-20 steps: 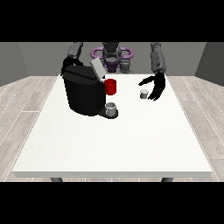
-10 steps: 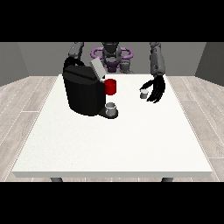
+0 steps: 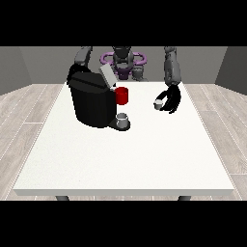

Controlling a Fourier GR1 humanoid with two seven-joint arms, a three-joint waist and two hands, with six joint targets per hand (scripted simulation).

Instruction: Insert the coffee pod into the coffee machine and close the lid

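White worktop (image 3: 144,159) carries everything the task needs. A black coffee machine (image 3: 92,102) stands toward the view's left, with its grey lid (image 3: 107,76) tilted up and open. A red part (image 3: 122,95) sits on the side of the machine that faces the view's right, and a small grey cup (image 3: 123,119) stands on the machine's base below it.

The coffee pod (image 3: 157,104), small and pale, is over at the view's right, well apart from the machine. The hand at the view's right (image 3: 172,99) is right up against it, its dark fingers curving down and around the pod's far side. Whether they have closed on the pod or only cup it, I cannot tell, and I cannot tell whether the pod rests on the worktop or is raised off it.

The other arm reaches down behind the machine at the view's left, and its hand is partly hidden by the machine's body.

By my judgement the task is at an early stage: the pod is at the point of being grasped, at most. Left to do are carrying it across to the open machine, setting it inside and lowering the lid.

No brand, label or writing can be read on anything.
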